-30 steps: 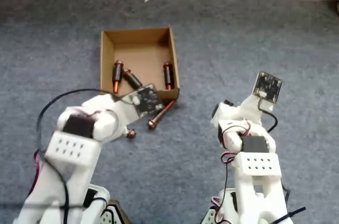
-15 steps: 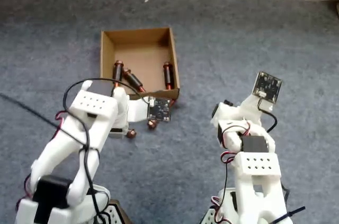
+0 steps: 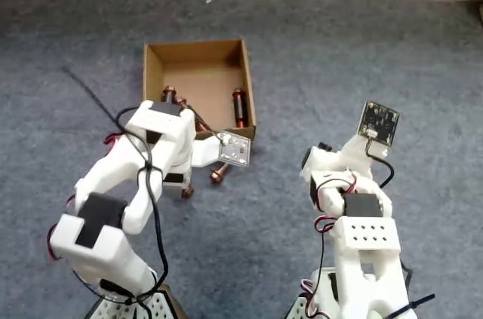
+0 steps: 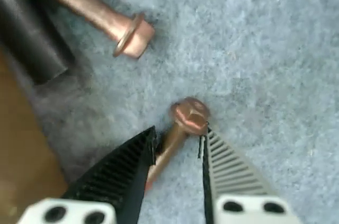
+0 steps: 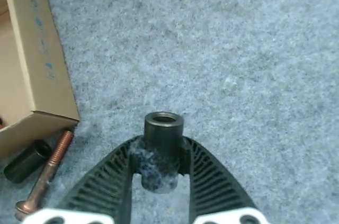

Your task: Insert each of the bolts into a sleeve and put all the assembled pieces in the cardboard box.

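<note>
A copper bolt (image 4: 183, 128) lies on the grey carpet between the fingers of my left gripper (image 4: 177, 134), which is open around its shank just below the head. A second bolt (image 4: 100, 15) and a black sleeve (image 4: 29, 44) lie beyond it, by the cardboard box (image 4: 21, 160). My right gripper (image 5: 160, 147) is shut on another black sleeve (image 5: 163, 128), held upright with its bore facing up, off the box's corner (image 5: 32, 75). From above, the box (image 3: 249, 93) holds assembled pieces (image 3: 240, 108), and two bolt heads (image 3: 219, 176) (image 3: 186, 191) show before it.
A loose sleeve (image 5: 26, 161) and bolt (image 5: 45, 173) rest against the box's front wall. Open carpet stretches right of the box and around the right arm (image 3: 347, 183). The left arm (image 3: 151, 153) covers the box's front left part.
The left arm has folded forward over the box's front edge, and its wrist has dropped lower and slightly right over the bolts. The right arm has stayed still with its sleeve.
</note>
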